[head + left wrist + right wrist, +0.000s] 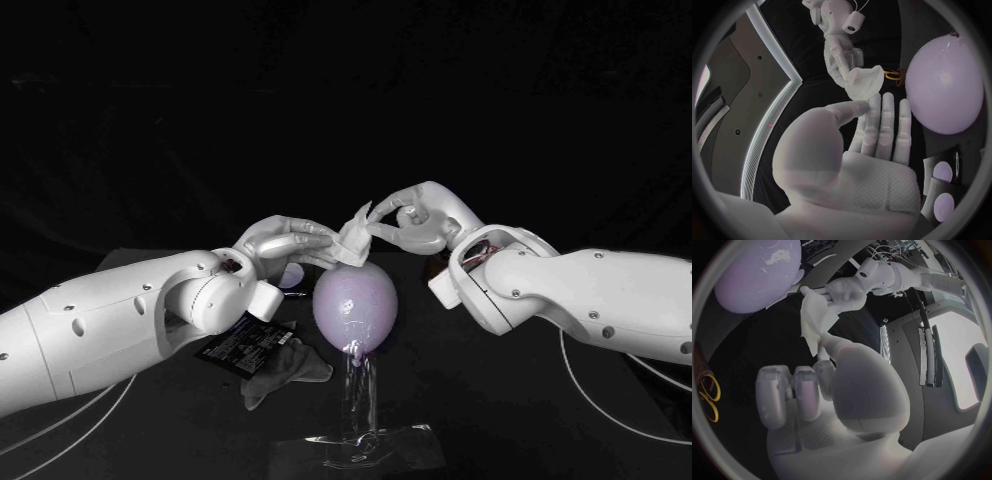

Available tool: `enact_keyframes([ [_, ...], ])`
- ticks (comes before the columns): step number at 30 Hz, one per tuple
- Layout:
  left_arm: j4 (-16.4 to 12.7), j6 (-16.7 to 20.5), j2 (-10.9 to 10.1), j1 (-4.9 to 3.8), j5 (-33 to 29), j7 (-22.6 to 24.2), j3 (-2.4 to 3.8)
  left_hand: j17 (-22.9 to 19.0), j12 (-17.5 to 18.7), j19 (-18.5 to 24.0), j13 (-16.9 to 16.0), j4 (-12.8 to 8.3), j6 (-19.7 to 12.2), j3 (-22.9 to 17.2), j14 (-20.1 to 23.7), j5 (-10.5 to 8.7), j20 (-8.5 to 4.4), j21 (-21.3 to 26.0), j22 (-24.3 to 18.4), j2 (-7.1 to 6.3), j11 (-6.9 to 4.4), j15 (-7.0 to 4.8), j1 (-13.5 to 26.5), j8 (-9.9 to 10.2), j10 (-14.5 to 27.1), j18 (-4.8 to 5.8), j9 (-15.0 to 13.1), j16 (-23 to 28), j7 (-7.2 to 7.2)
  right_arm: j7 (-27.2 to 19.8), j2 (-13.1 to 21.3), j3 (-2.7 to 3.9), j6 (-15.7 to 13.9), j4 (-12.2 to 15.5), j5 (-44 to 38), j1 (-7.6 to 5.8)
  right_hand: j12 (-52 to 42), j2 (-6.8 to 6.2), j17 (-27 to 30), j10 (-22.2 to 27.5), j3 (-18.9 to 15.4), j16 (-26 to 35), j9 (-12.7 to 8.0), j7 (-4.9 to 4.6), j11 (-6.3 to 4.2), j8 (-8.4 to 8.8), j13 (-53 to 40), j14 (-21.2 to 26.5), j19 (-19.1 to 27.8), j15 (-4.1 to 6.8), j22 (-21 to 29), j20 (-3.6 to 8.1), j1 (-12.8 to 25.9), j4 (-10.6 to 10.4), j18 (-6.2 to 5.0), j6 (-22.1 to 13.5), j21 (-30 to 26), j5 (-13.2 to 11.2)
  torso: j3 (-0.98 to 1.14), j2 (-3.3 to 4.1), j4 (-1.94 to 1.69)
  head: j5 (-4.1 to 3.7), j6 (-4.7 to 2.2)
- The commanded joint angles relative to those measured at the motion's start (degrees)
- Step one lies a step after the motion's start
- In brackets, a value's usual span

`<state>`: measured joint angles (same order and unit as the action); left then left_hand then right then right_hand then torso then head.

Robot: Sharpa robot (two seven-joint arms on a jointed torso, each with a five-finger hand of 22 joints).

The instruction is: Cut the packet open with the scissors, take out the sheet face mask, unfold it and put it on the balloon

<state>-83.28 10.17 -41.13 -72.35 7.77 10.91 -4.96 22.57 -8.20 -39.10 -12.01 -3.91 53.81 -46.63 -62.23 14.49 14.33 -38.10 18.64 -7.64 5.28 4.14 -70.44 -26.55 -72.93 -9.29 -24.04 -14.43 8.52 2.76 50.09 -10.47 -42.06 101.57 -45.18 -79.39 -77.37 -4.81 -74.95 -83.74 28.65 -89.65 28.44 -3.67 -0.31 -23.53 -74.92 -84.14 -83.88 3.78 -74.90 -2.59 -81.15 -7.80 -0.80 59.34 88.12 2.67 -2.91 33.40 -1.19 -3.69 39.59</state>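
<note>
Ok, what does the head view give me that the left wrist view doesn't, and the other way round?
Head view: the clear stand under the balloon, and the dark packet on the table by the left arm. Left wrist view: the yellow handles of the scissors. Both: the left robot hand and right robot hand each pinching the white sheet mask, with the balloon close by it.
</note>
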Motion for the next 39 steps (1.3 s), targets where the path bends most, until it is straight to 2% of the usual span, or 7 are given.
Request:
enact_keyframes([
  [1, -0.03, 0.62, 0.01, -0.08, 0.29, -2.24, 0.05, 0.32, 0.12, 0.01, -0.08, 0.79, -0.69, 1.41, -0.5, -0.69, -0.14, -0.34, 0.07, 1.14, 0.17, 0.06, -0.2, 0.54, 0.73, -1.16, -13.82, -0.59, 0.21, -3.15, 0.27, 0.05, -1.27, 0.44, 0.63, 0.02, 0.01, 0.56, -15.05, -1.63, 0.43, -0.35, 2.47, 0.18, -0.49, -0.46, -7.74, -5.86, -5.43, 0.38, -14.65, 0.41, -0.07, 0.0, 0.46, 0.23, 0.37, 0.14, 0.02, -0.04, 0.02, -0.06, -0.08],
  [6, 0.13, 0.95, -0.05, -0.08, -0.23, -3.47, 0.04, 1.02, 2.41, -0.58, 1.0, 3.11, -4.88, 4.01, -0.54, -0.67, -0.28, 0.21, -0.64, 1.64, 2.15, 0.86, -0.79, 3.07, 6.03, -1.23, -12.52, -1.08, 2.37, -3.6, 0.61, 0.1, -1.33, 1.05, 0.74, 0.01, 0.01, 0.54, -15.05, -1.63, 0.5, -0.35, 2.51, 0.18, -0.49, -0.51, -7.74, -5.86, -5.46, 0.38, -14.66, 0.41, -0.05, 0.07, 0.47, 0.17, 0.43, 0.13, 0.03, -0.02, 0.03, -0.11, -0.21],
  [21, 1.82, 1.35, 0.83, -0.08, -1.77, -5.04, 0.0, -0.93, 3.33, -2.84, 5.37, 17.86, -17.63, 21.1, 8.51, -2.14, 2.02, 14.67, -11.14, -5.21, 6.65, 5.19, 0.71, 4.48, 18.41, -1.17, -8.48, 5.09, 6.66, -4.28, 1.02, 0.34, -1.17, 2.04, 1.53, -0.27, -0.06, 0.48, -15.05, -1.67, 0.69, -0.35, 2.61, 0.17, -0.49, -0.63, -7.8, -5.86, -5.47, 0.38, -14.67, 0.42, 0.02, 0.26, 0.47, 0.04, 0.45, 0.14, -0.04, -0.03, 0.01, -0.12, -0.6],
  [27, 3.14, 0.26, 1.78, -0.08, -2.85, -3.38, -0.03, -3.63, 2.69, -3.17, 7.32, 20.63, -23.08, 33.9, 12.31, -5.56, 2.27, 19.73, -14.6, -2.28, 7.54, 6.44, -5.05, 1.79, 21.7, -0.73, -7.14, 8.58, 7.2, -4.43, 0.95, 0.43, -1.12, 2.25, 1.71, -0.46, -0.06, 0.48, -15.05, -1.67, 0.69, -0.35, 2.61, 0.17, -0.49, -0.63, -7.8, -5.86, -5.47, 0.38, -14.67, 0.42, 0.02, 0.26, 0.47, 0.04, 0.45, 0.14, -0.05, 0.01, 0.04, -0.18, -0.68],
  [29, 3.71, -1.03, 2.21, -0.07, -3.42, -2.17, -0.04, -4.96, 2.56, -2.83, 8.08, 20.68, -25.35, 42.24, 14.07, -7.17, 2.35, 21.81, -14.9, 0.24, 8.03, 7.14, -8.99, 0.26, 23.93, -0.02, -6.03, 9.94, 6.49, -4.46, 0.91, 0.45, -1.04, 2.33, 1.74, -0.54, -0.06, 0.47, -15.05, -1.67, 0.73, -0.35, 2.63, 0.17, -0.49, -0.66, -7.8, -5.86, -5.5, 0.38, -14.69, 0.42, 0.03, 0.3, 0.49, 0.02, 0.51, 0.14, -0.04, -0.01, 0.02, -0.17, -0.65],
  [35, 4.69, -7.11, 2.82, -0.07, -4.8, 0.6, -0.04, -8.66, 2.49, 1.46, 8.21, 20.21, -27.64, 45.56, 22.72, -10.8, 2.3, 25.99, -15.09, 1.65, 6.01, 6.92, -17.61, -1.16, 27.64, 0.92, -3.51, 11.06, 3.12, -4.51, 0.83, 0.51, -1.03, 2.56, 1.78, -0.74, -0.06, 0.47, -15.05, -1.67, 0.73, -0.35, 2.63, 0.17, -0.49, -0.66, -7.8, -5.86, -5.5, 0.38, -14.69, 0.42, 0.03, 0.3, 0.49, 0.02, 0.51, 0.14, -0.03, -0.01, 0.09, -0.21, -0.69],
  [39, 5.17, -11.16, 2.79, -0.05, -7.54, 2.62, -0.04, -9.36, 2.05, 3.86, 8.17, 20.54, -27.21, 46.55, 23.89, -11.35, 2.38, 27.4, -15.24, 2.88, 5.79, 6.84, -17.76, -1.71, 27.85, 1.11, -2.59, 11.02, 3.92, -4.42, 0.73, 0.55, -1.1, 2.42, 1.9, -1.1, -0.1, 0.42, -15.05, -1.68, 0.79, -0.35, 2.67, 0.16, -0.48, -0.71, -7.83, -5.86, -5.49, 0.38, -14.69, 0.43, 0.07, 0.39, 0.48, -0.03, 0.5, 0.14, -0.01, -0.07, 0.04, -0.36, -0.81],
])
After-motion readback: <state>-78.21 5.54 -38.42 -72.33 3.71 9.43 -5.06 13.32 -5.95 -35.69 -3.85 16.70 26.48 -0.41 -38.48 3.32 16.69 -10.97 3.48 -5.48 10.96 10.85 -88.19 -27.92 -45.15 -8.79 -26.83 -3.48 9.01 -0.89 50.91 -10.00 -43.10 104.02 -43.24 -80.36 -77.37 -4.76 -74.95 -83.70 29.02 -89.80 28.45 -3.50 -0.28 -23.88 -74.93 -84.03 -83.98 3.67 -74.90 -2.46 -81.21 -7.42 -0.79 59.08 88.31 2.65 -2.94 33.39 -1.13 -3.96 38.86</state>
